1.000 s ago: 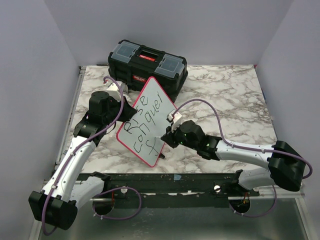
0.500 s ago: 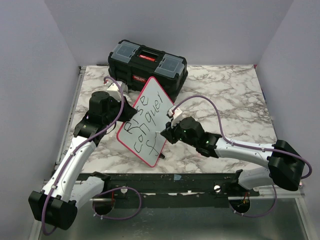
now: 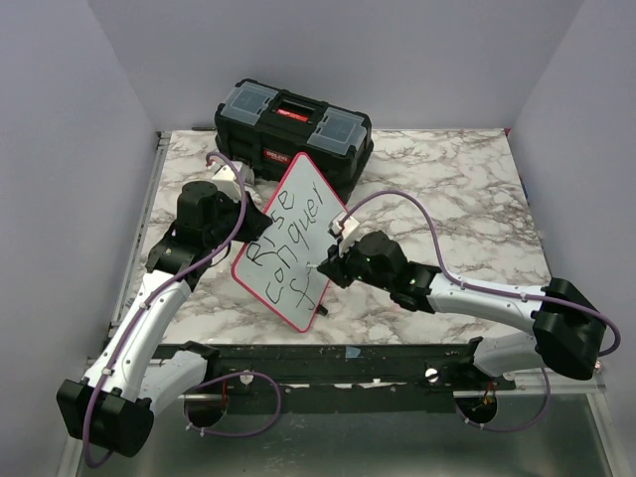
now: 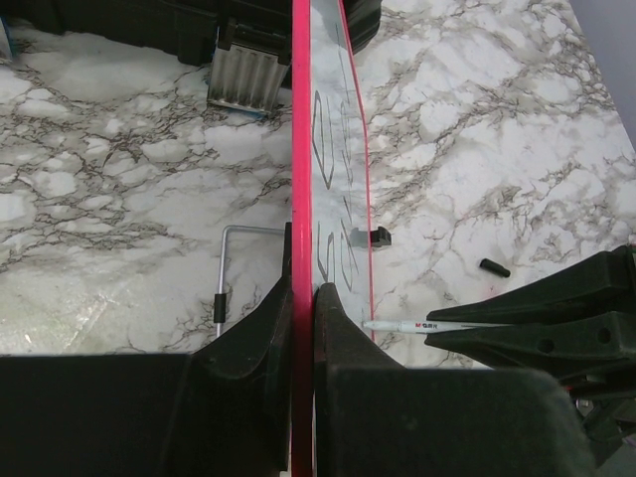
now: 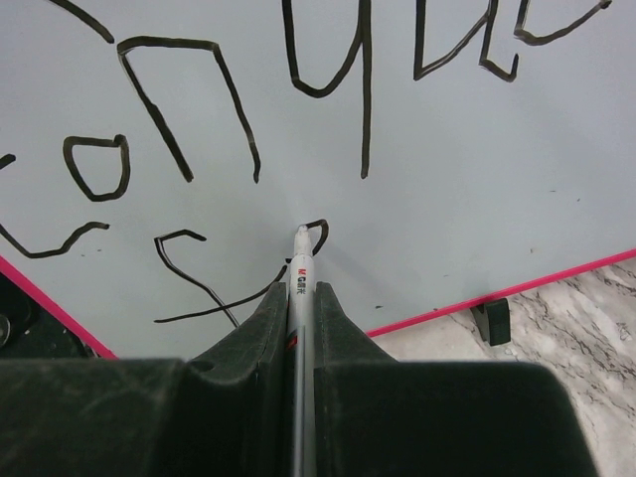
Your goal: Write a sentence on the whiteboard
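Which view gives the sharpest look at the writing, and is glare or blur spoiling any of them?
Right wrist: the sentence is crisp on an evenly lit whiteboard with no glare, while the right gripper in the foreground is dark and loses detail. Left wrist: the whiteboard is nearly edge-on, so the letters are foreshortened and unreadable. Top external: even light and soft shadows, letters small but legible.

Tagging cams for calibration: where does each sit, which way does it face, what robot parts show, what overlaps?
Top external: above and behind the bases, looking down on the table; left arm and right arm show, whiteboard between them.
Left wrist: on the left arm, looking along the whiteboard's edge; left gripper clamps its rim.
Right wrist: facing the board's face; right gripper holds the marker at the sentence.
Shared: whiteboard in all three.
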Available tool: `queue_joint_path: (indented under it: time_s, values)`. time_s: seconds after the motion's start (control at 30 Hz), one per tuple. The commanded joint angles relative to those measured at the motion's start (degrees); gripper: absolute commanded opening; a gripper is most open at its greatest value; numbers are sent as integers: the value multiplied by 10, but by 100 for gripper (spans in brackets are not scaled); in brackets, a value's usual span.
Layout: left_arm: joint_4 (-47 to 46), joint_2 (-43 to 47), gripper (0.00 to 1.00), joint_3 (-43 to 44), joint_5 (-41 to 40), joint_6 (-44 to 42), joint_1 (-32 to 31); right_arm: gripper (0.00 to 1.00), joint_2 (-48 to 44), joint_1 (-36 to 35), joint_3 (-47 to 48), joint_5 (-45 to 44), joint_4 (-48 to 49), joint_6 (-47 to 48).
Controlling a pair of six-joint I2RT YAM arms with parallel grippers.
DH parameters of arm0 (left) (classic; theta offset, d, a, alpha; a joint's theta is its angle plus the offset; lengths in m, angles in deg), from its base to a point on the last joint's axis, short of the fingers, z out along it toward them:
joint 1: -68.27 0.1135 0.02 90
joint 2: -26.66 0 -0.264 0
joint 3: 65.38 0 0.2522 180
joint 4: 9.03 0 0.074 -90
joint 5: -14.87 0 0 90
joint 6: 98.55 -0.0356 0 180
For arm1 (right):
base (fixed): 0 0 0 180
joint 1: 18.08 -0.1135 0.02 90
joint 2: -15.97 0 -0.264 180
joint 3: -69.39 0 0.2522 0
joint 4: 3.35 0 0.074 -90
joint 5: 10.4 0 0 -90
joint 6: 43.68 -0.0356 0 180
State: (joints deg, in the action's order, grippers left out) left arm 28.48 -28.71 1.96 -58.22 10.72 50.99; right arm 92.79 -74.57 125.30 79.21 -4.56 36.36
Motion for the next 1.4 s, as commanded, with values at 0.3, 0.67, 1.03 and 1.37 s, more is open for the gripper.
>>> queue_joint_path:
  time_s: [0.3,0.67,1.03,1.37]
  values:
    - [46,-5,0,-7,-21,-61,-8,1,-1,-2,-30,47,-11,-4]
    - [46,-5,0,-8,-21,-61,-9,1,-8,-2,-46,11,-20,-18]
    - [47,-3,0,-8,-22,-61,-9,1,3,-2,-23,-52,-36,-14]
    - [47,-1,0,-8,-22,-60,-9,1,0,-2,6,-74,-55,-6]
